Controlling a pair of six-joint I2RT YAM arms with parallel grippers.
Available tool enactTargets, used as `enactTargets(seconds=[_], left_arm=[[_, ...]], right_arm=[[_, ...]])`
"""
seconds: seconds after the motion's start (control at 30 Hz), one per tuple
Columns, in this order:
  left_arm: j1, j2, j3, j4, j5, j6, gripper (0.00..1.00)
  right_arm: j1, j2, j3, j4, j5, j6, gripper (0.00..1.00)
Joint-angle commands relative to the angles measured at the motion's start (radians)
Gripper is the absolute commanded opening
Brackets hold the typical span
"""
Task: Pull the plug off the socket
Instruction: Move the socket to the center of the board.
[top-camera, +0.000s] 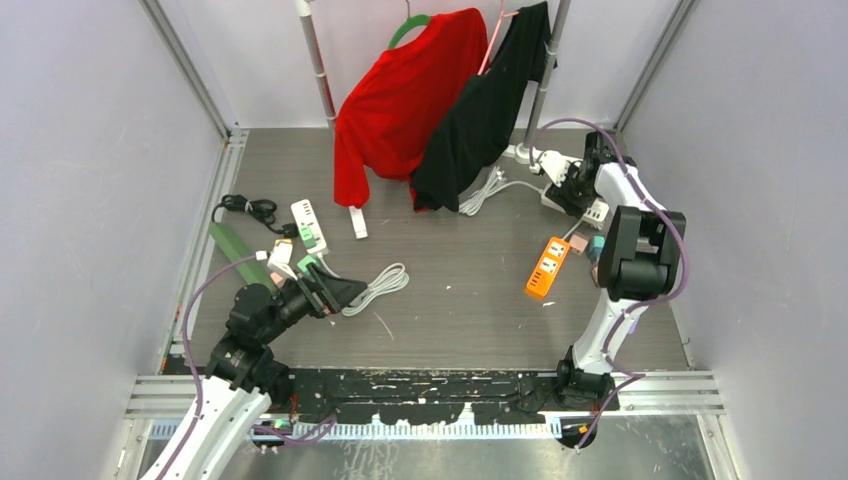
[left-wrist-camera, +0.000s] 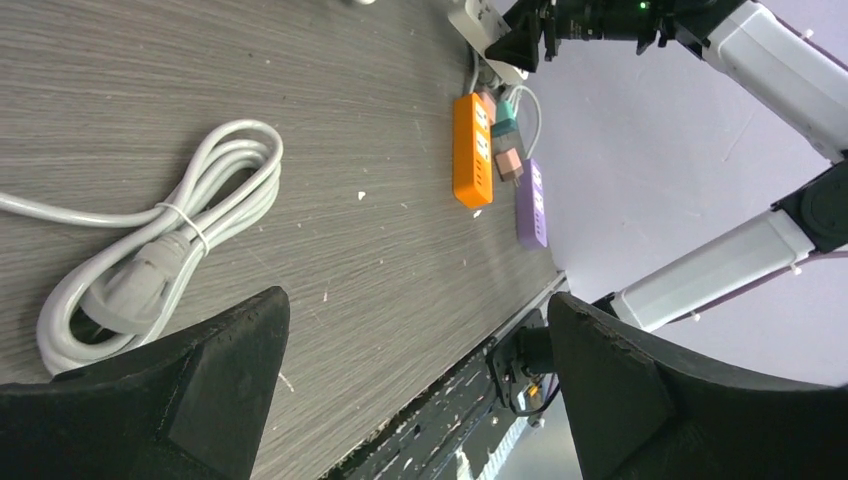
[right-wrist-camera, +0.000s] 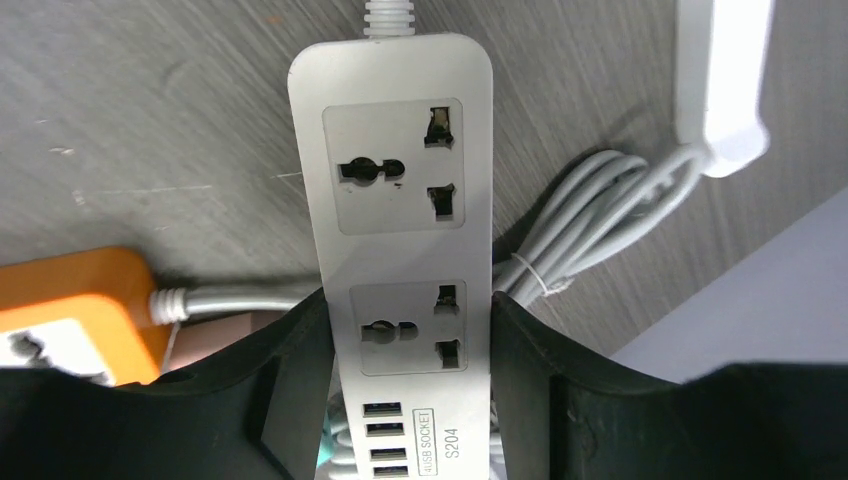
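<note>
both sockets of the white plastic power strip (right-wrist-camera: 400, 200) stand empty. we judge the plug off this strip, and we see loose pink and teal plugs nearby. the strip is held at two o'clock a little above the grey wood-grain tabletop (left-wrist-camera: 350, 100). the right gripper (right-wrist-camera: 405, 335) clamps its sides. the left gripper (left-wrist-camera: 415, 300), at eight o'clock, is fully released and holds nothing.

Garments (top-camera: 410, 90) hang over the far edge of the table (top-camera: 450, 330). On the left lies a power strip (top-camera: 309, 226), with a coiled cable (top-camera: 378, 286) nearer the arms. At the far right, the right gripper (right-wrist-camera: 408, 330) straddles a socket strip (right-wrist-camera: 395, 150). A third strip (top-camera: 548, 267) lies just nearer, to its left.
</note>
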Motion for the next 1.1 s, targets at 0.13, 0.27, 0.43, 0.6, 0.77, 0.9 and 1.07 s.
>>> enactTargets(seconds=[0.13, 0.27, 0.43, 0.6, 0.77, 0.9, 1.07], left_arm=[[-0.003, 0.056, 0.087, -0.119, -0.039, 0.079, 1.00], [-0.002, 0.102, 0.112, -0.162, -0.081, 0.119, 1.00], [-0.002, 0.175, 0.160, -0.198, -0.130, 0.173, 1.00], [-0.003, 0.232, 0.201, -0.209, -0.150, 0.213, 1.00], [-0.003, 0.287, 0.233, -0.227, -0.181, 0.252, 1.00], [-0.003, 0.333, 0.257, -0.236, -0.219, 0.273, 1.00], [-0.002, 0.397, 0.288, -0.260, -0.304, 0.290, 1.00]], right_arm=[[0.010, 0.107, 0.113, 0.093, 0.102, 0.151, 0.54], [0.009, 0.064, 0.082, 0.110, 0.089, 0.199, 0.80], [0.008, -0.051, 0.016, 0.113, 0.023, 0.274, 0.86], [0.007, -0.200, -0.051, 0.091, -0.105, 0.397, 0.87], [0.008, -0.379, -0.069, -0.011, -0.303, 0.502, 0.87], [0.009, -0.509, -0.081, -0.063, -0.487, 0.615, 0.87], [0.009, -0.631, -0.140, -0.058, -0.692, 0.781, 0.89]])
